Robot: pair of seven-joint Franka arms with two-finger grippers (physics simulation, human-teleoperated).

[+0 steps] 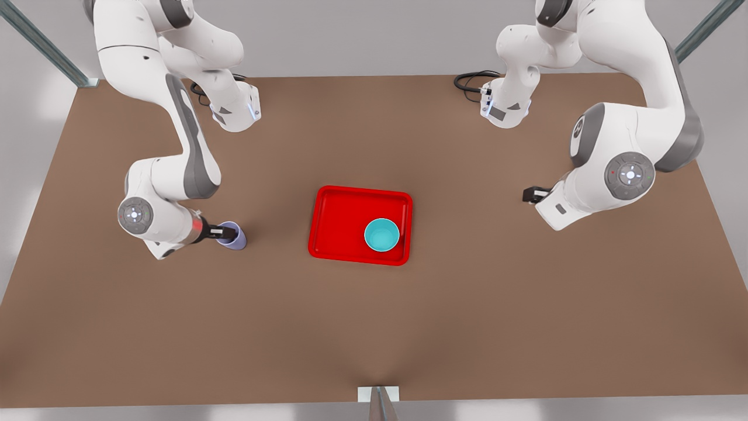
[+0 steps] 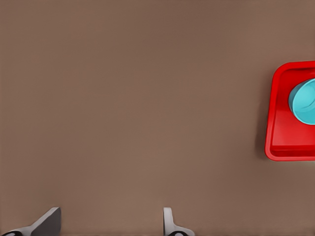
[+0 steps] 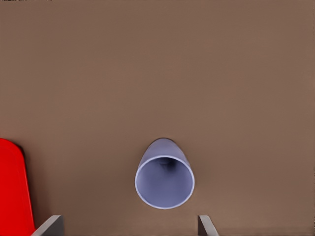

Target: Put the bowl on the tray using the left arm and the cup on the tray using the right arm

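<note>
The turquoise bowl [image 1: 381,235] stands upright inside the red tray [image 1: 339,222], in its near corner toward the front view's right. The lavender cup [image 1: 235,237] stands on the table off the tray's other side. My right gripper [image 1: 223,233], on the arm with the reddish wrist band, hovers right at the cup. In its wrist view its open fingers [image 3: 49,226] are spread wider than the cup [image 3: 165,179] and do not touch it. My left gripper [image 1: 530,194] waits at the front view's right, open and holding nothing, with the tray [image 2: 280,142] and bowl [image 2: 305,101] some way off.
Brown table [image 1: 374,327] with open surface all around the tray. Black cables [image 1: 470,80] lie at the back by the arm bases. Metal frame posts stand at the back corners, and a small bracket [image 1: 378,394] sits at the front edge.
</note>
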